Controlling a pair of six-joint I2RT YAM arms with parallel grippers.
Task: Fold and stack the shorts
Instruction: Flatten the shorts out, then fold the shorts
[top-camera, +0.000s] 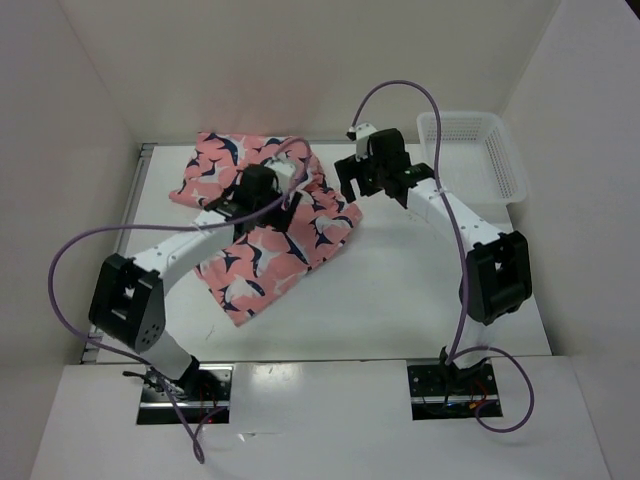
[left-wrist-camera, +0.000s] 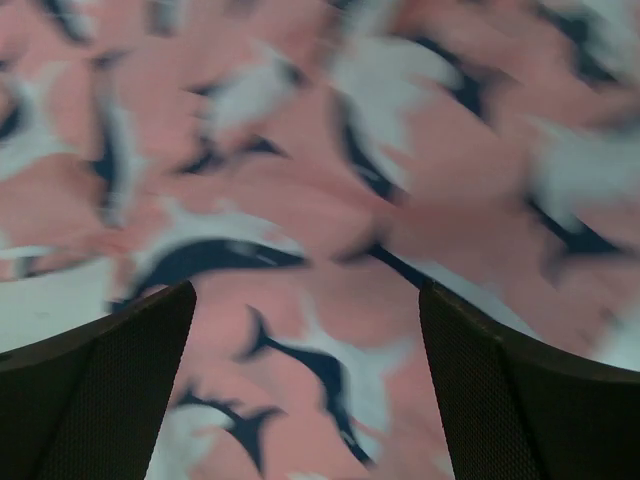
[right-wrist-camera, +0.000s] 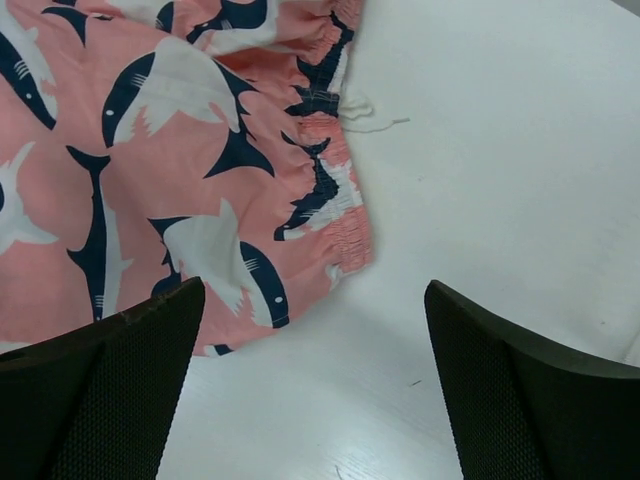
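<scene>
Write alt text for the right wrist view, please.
Pink shorts with navy-and-white sharks lie on a white table, filling the upper left. The open right gripper hovers above, its dark fingers at the bottom corners, holding nothing.

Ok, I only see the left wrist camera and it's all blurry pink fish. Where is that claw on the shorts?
Observer: Above their middle. The left gripper hangs over the shorts, which lie spread slantwise on the table.
Operator: Where's the other claw?
Observer: The right gripper is open, over bare table beside the shorts' gathered, stretchy edge.
Operator: Anything else there?
Observer: A white basket, at the far right corner.
</scene>
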